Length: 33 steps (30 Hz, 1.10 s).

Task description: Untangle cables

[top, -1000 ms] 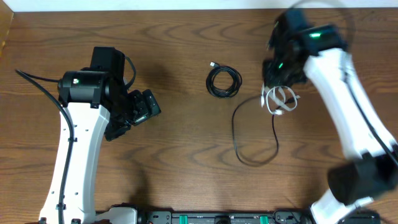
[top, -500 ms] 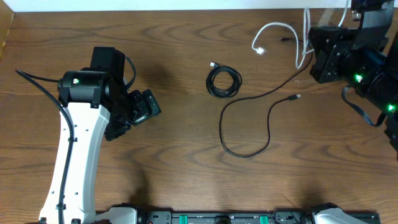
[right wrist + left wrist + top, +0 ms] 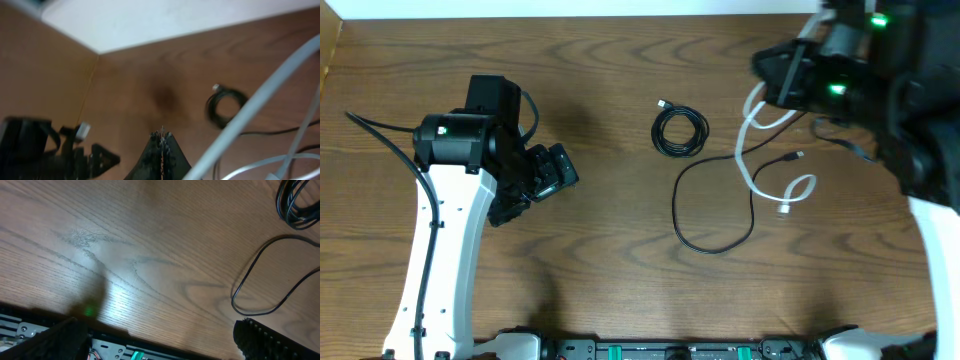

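Note:
Three cables show. A black coiled cable point(image 3: 665, 135) point(image 3: 299, 207) point(image 3: 210, 110) lies at the table's middle back. A loose black cable point(image 3: 677, 200) point(image 3: 241, 277) loops in front of it, its plug toward the right. The white cable point(image 3: 748, 168) point(image 3: 257, 102) hangs from my right gripper point(image 3: 772, 82) point(image 3: 161, 135), which is raised at the back right and shut; the cord runs close past its right finger, and its lower loop overlaps the loose black one. My left gripper point(image 3: 552, 170) point(image 3: 160, 345) stands open over bare wood at the left, far from all cables.
A metal rail point(image 3: 150, 352) runs along the table's front edge. A pale wall point(image 3: 175, 20) bounds the back. The left arm point(image 3: 50, 145) stands at the left.
My right arm has risen with the white cable, which now dangles down over the loose black cable. The left arm has not moved.

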### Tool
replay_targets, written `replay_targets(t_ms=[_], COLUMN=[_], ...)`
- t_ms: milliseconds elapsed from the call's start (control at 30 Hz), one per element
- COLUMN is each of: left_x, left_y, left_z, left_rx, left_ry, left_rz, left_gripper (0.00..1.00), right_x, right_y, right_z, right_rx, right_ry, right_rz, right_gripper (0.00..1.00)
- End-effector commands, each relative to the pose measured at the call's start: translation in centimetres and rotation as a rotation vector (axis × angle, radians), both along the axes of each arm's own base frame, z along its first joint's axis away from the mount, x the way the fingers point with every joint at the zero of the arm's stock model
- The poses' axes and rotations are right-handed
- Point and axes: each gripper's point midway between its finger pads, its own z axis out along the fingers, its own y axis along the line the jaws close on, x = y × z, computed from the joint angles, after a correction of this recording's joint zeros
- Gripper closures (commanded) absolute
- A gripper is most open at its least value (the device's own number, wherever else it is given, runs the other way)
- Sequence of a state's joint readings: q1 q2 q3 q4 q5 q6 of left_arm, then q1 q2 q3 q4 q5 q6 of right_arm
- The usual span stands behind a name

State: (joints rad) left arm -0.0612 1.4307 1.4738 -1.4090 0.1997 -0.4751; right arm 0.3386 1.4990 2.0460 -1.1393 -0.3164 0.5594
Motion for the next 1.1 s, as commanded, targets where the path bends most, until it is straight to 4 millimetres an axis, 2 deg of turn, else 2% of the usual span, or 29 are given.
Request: replay_targets(t_ms=[0, 33, 133, 167, 200, 333, 400, 467, 500, 533, 600, 633, 700, 800, 933, 1067], left_x=[0.0, 0.0, 0.0, 0.0, 0.0, 0.0, 0.0, 0.0, 0.0, 0.0, 0.0, 0.0, 0.0, 0.0, 0.0, 0.0], left_y=[0.3, 0.3, 0.3, 0.3, 0.3, 0.3, 0.3, 0.3, 0.3, 0.3, 0.3, 0.3, 0.3, 0.3, 0.3, 0.3], left_z=[0.0, 0.0, 0.0, 0.0, 0.0, 0.0, 0.0, 0.0, 0.0, 0.0, 0.0, 0.0, 0.0, 0.0, 0.0, 0.0], left_rx=[0.009, 0.009, 0.009, 0.009, 0.009, 0.009, 0.009, 0.009, 0.009, 0.009, 0.009, 0.009, 0.009, 0.009, 0.009, 0.009], left_ry=[0.002, 0.002, 0.002, 0.002, 0.002, 0.002, 0.002, 0.002, 0.002, 0.002, 0.002, 0.002, 0.002, 0.002, 0.002, 0.002], left_rz=[0.014, 0.014, 0.014, 0.014, 0.014, 0.014, 0.014, 0.014, 0.014, 0.014, 0.014, 0.014, 0.014, 0.014, 0.014, 0.014], left_gripper=[0.01, 0.01, 0.01, 0.01, 0.01, 0.00, 0.01, 0.01, 0.01, 0.01, 0.01, 0.01, 0.01, 0.01, 0.01, 0.01], right_x=[-0.3, -0.2, 0.0, -0.1, -0.2, 0.0, 0.4, 1.1, 1.3, 1.6, 2.0, 2.0, 2.1, 1.8, 1.0, -0.6], right_y=[4.4, 5.1, 9.3, 11.5, 12.8, 15.5, 16.2, 16.7, 16.8, 17.0, 16.9, 16.9, 16.7, 16.6, 16.5, 17.6], right_z=[-2.1, -2.4, -3.5, -3.6, -3.6, -4.3, -5.3, -7.5, -8.5, -9.9, -12.0, -13.6, -15.1, -16.6, -17.2, -16.8], right_rx=[0.043, 0.044, 0.073, 0.097, 0.116, 0.140, 0.120, 0.077, 0.059, 0.032, -0.006, -0.029, -0.069, -0.131, -0.155, -0.112], right_ry=[0.089, 0.096, 0.107, 0.100, 0.092, 0.092, 0.103, 0.140, 0.159, 0.190, 0.242, 0.284, 0.305, 0.293, 0.319, 0.336], right_rz=[0.136, 0.155, 0.271, 0.332, 0.372, 0.415, 0.409, 0.384, 0.375, 0.362, 0.344, 0.344, 0.362, 0.426, 0.450, 0.529], right_gripper=[0.99, 0.99, 0.99, 0.99, 0.99, 0.99, 0.96, 0.69, 0.52, 0.41, 0.36, 0.31, 0.21, 0.12, 0.12, 0.16])
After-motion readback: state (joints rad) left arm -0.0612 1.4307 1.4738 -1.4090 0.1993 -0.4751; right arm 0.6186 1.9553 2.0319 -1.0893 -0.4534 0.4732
